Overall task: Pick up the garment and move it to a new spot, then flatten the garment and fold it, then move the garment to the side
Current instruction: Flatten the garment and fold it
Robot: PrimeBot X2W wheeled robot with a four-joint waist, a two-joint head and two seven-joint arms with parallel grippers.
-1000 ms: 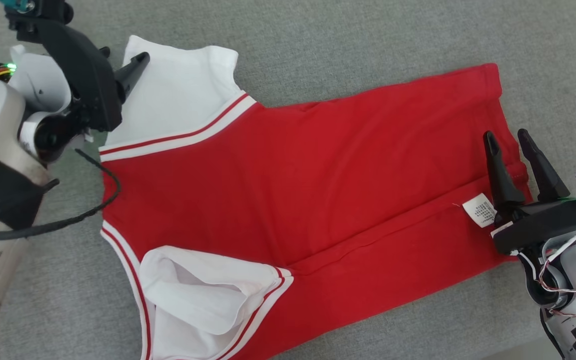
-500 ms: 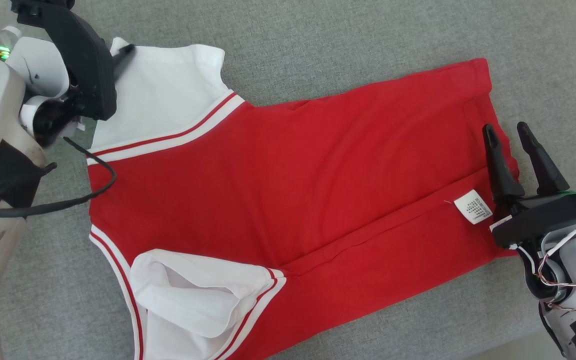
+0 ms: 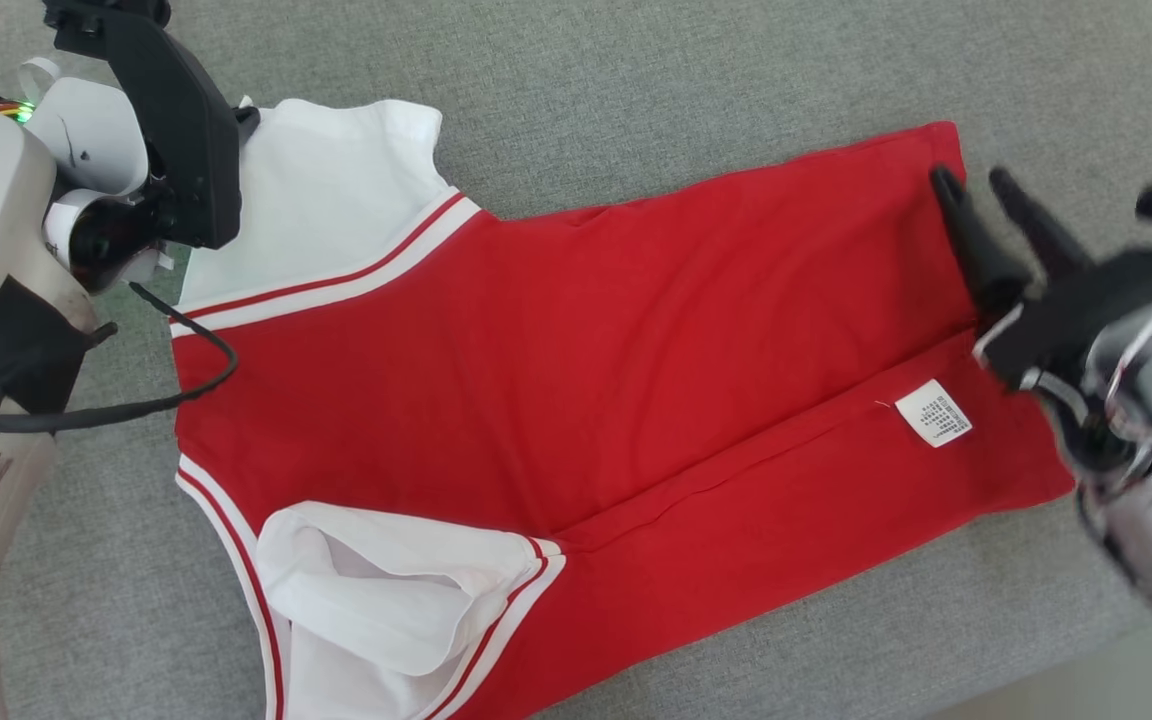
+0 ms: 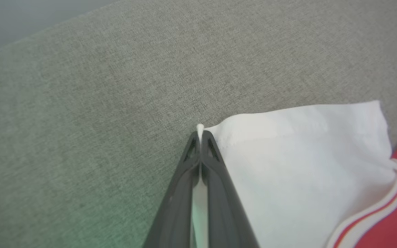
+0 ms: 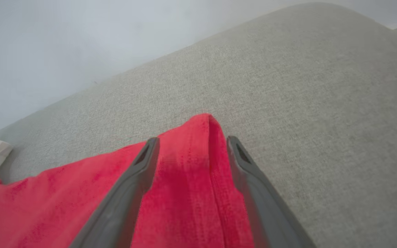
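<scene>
Pinching white sleeve [image 4: 305, 162] corner, left gripper [image 4: 200, 136] is newly clenched. Right gripper [image 3: 971, 175], jaws apart, now straddles red hem [image 3: 951, 145] upper right; fold grip approx half set.

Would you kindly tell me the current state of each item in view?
garment: lying spread out on the grey cushion.
upper sleeve: flat, one corner pinched.
lower sleeve: rumpled, gaping open.
care label: exposed, flat on the red cloth.
left gripper: jaws shut on the upper sleeve's corner.
right gripper: jaws open, astride the red hem corner.
</scene>
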